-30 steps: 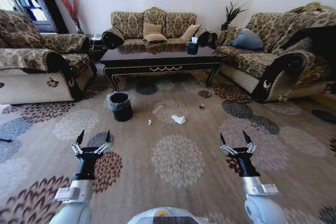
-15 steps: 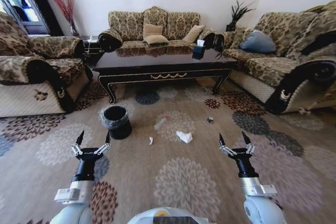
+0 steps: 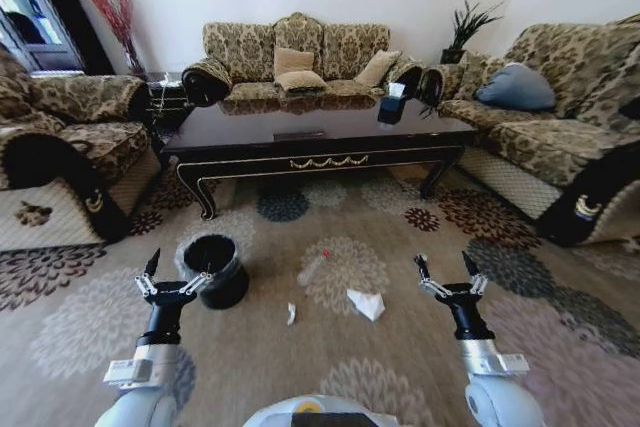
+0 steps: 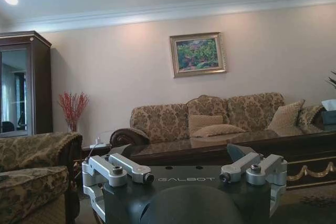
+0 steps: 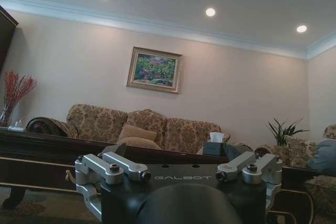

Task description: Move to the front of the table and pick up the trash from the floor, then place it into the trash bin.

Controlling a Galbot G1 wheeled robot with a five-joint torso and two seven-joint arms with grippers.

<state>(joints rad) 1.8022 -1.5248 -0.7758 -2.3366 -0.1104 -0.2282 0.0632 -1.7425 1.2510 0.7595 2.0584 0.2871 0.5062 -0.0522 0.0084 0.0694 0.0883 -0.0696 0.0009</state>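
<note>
The dark glossy table [image 3: 310, 137] stands across the middle of the head view, also seen from the wrists [image 4: 299, 153] [image 5: 37, 148]. On the carpet before it lie the trash: a crumpled white paper wad [image 3: 366, 303], a clear bottle with a red cap [image 3: 316, 265] and a tiny white scrap [image 3: 291, 313]. The black trash bin [image 3: 230, 287] with its plastic liner stands left of them. My left gripper [image 3: 179, 265] [image 4: 184, 170] hovers open just this side of the bin. My right gripper [image 3: 443, 265] [image 5: 178, 170] is open and empty, right of the paper wad.
Patterned sofas [image 3: 295, 52] [image 3: 60, 147] [image 3: 560, 137] ring the table on three sides. A black tissue box [image 3: 390, 110] sits on the table's right end. Open carpet [image 3: 330, 377] lies between me and the trash.
The whole head view has shifted: the camera has come closer to the table, so table, bin and trash sit nearer and lower. Both arms hold the same open pose.
</note>
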